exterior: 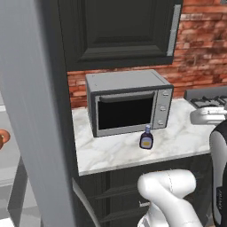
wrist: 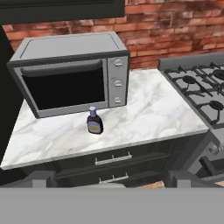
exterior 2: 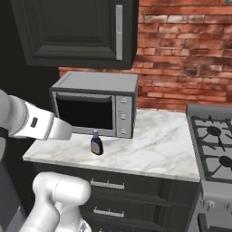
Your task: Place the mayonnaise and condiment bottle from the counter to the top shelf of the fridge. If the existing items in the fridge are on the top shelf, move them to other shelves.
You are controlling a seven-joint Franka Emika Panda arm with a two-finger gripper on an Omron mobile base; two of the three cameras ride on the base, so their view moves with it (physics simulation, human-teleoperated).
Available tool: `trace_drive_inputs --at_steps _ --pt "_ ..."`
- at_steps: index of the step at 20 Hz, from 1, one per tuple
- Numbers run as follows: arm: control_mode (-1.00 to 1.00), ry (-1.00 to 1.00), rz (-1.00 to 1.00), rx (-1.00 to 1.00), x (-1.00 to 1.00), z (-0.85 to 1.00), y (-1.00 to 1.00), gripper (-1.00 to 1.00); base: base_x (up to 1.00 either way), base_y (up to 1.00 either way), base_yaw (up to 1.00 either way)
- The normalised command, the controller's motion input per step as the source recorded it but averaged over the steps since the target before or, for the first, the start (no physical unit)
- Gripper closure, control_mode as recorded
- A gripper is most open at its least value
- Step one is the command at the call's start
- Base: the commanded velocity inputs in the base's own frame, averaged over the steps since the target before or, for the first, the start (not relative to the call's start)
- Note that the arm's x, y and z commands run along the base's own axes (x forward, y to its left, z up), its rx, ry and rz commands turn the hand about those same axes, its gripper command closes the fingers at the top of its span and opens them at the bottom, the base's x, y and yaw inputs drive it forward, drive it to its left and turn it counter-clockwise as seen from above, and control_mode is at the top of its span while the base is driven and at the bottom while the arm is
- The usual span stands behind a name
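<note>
Jaws: we cannot tell their state; our gripper (wrist: 109,186) sits back from the counter, its fingertips barely visible in the hand view.
Left base view: we see the condiment bottle (exterior: 146,138) upright on the counter (exterior: 115,150), just before the microwave (exterior: 127,103); fridge (exterior: 31,111) at left.
Right base view: bottle (exterior 2: 96,143) near the counter's front edge, stove (exterior 2: 213,145) well apart.
Hand view: bottle (wrist: 94,121) stands below the right end of the microwave door.

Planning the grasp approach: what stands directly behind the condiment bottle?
The microwave stands behind the condiment bottle on the counter, brick wall beyond; its dark door hides any contents.
</note>
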Motion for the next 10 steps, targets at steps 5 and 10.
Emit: trace_drive_inputs --at_steps 5,10 --pt "-1.0 0.14 0.0 0.0 0.22 -0.49 0.03 -1.0 0.18 0.0 0.01" --pt "-1.0 0.18 0.0 0.05 0.49 -0.91 0.03 -1.0 0.0 0.0 0.0"
